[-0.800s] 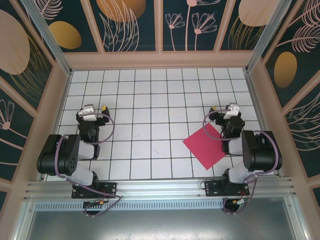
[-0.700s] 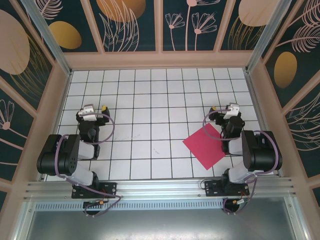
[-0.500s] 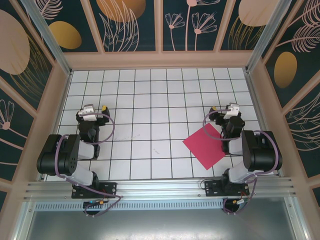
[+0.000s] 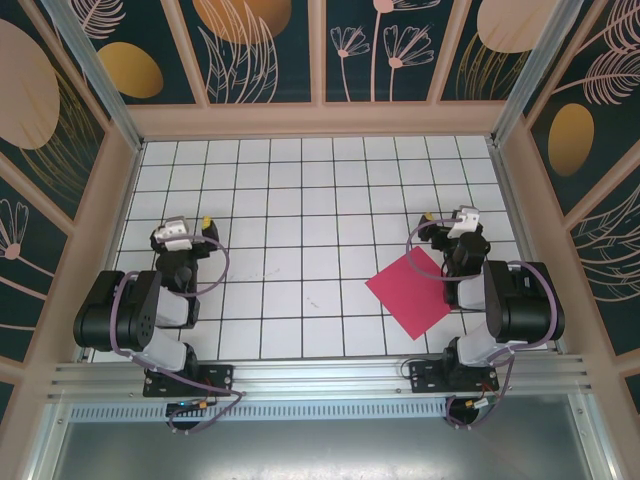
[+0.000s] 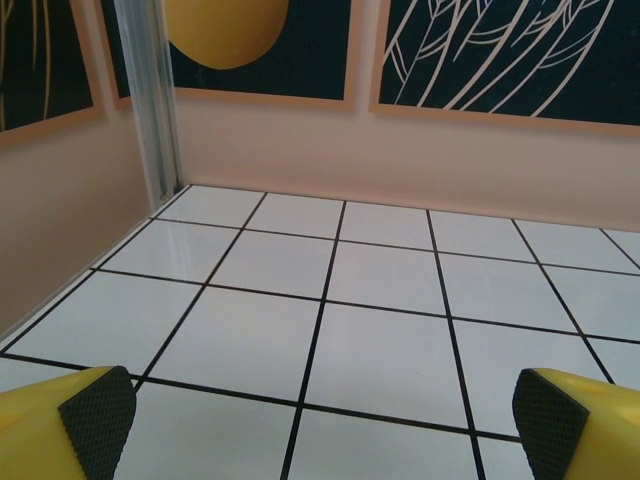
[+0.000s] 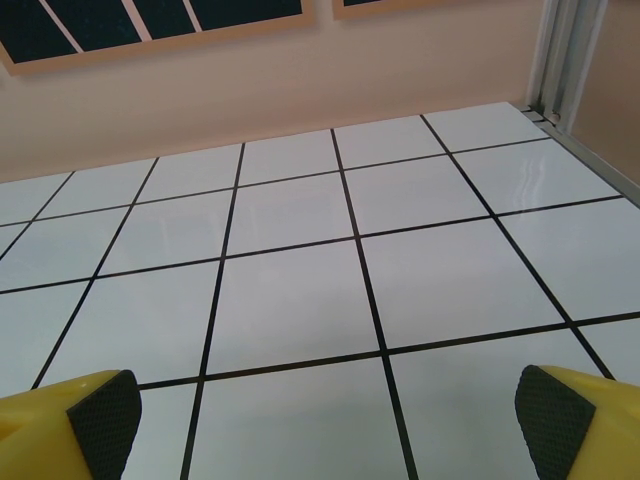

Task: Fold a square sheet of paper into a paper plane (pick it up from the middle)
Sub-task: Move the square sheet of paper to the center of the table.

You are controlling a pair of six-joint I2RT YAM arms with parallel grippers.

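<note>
Tiled table [image 4: 300, 200]; overhead: red sheet [image 4: 410, 292] flat, right side.

A robot lab's test booth — white gridded tabletop [image 4: 300, 190], leaf-print wall panels [image 4: 380, 50], aluminium rails [image 4: 320, 378].

arms [image 4: 120, 315]: black, white wrists | cables [image 4: 226, 263]: purple | pincer fingers [image 5: 40, 425]: yellow, black pads

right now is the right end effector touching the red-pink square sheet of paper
Apart. Right wrist view shows the right end effector open over bare white tiles; top view shows the red-pink square sheet of paper lying behind it.
</note>
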